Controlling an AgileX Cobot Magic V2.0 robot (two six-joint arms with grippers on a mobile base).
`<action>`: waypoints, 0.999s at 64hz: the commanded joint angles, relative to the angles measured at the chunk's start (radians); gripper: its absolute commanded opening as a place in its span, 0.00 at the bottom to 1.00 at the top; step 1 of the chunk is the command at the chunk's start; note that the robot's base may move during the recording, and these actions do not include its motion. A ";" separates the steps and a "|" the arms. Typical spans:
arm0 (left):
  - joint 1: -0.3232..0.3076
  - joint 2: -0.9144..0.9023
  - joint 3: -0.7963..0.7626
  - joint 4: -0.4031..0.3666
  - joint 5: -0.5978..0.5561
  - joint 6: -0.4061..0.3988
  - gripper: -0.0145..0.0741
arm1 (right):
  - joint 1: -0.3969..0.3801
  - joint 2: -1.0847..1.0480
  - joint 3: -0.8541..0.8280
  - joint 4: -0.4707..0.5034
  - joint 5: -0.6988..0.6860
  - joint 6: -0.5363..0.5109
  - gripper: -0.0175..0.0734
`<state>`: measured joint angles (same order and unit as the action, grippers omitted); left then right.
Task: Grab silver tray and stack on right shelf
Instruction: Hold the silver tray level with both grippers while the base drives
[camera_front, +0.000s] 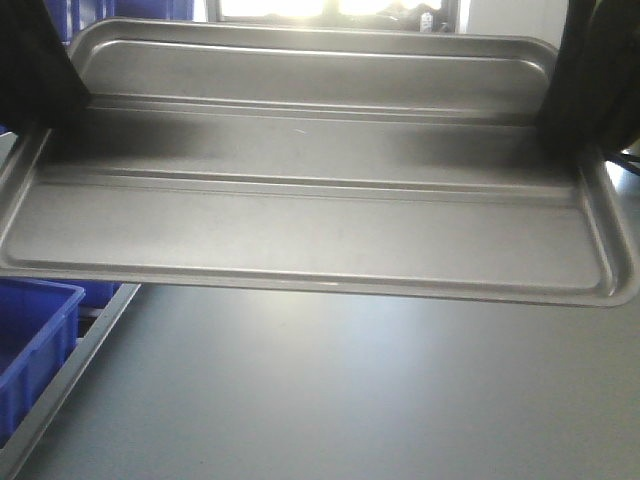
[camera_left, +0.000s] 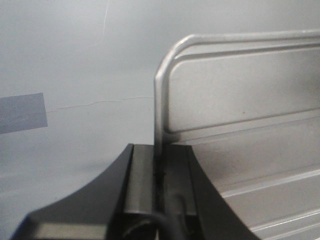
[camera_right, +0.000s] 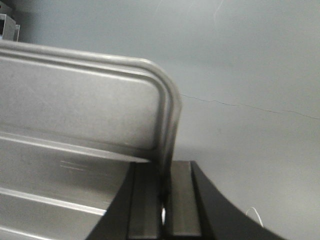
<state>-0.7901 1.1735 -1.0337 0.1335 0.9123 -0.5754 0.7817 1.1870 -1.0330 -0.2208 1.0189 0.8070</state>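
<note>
Silver tray (camera_front: 320, 220): shallow rectangular metal tray with rounded corners and a raised rim. 2 long parallel ridges run the length of its floor.

Position: held in the air above the grey tabletop (camera_front: 330, 400) and filling the upper half of the front view. It is tilted so its floor faces the camera, with the near long rim lower than the far one. Nothing lies in it.

Left gripper (camera_left: 159, 175): 2 black fingers (camera_left: 140, 185) are pressed together on the tray's left short rim, 1 on each side of the metal, just below a rounded corner. In the front view it shows as a dark mass at the tray's upper left.

Right gripper (camera_right: 164, 195): black fingers (camera_right: 145, 200) are clamped in the same way on the right short rim, below the opposite corner. In the front view it is a dark mass at the upper right.

Surroundings:
- Blue plastic bin (camera_front: 30, 345) at lower left, beyond the table's metal edge rail (camera_front: 75, 365).
- More blue containers at the upper left, partly hidden.
- Bright window (camera_front: 290, 8) behind the tray's far rim.
- Greyish tape patch (camera_left: 22, 112) on the surface seen from the left wrist, with a thin hairline mark running from it toward the tray.
- Grey metal frame corner (camera_right: 7, 25) at the upper left of the right wrist view.
</note>
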 joint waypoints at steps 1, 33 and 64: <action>-0.007 -0.018 -0.035 0.025 -0.031 0.000 0.06 | -0.001 -0.024 -0.033 -0.033 -0.023 -0.018 0.25; -0.007 -0.018 -0.035 0.025 -0.031 0.000 0.06 | -0.001 -0.024 -0.033 -0.033 -0.023 -0.018 0.25; -0.007 -0.018 -0.035 0.025 -0.031 0.000 0.06 | -0.001 -0.024 -0.033 -0.033 -0.021 -0.018 0.25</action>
<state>-0.7901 1.1735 -1.0337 0.1335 0.9144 -0.5754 0.7817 1.1870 -1.0330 -0.2208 1.0189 0.8070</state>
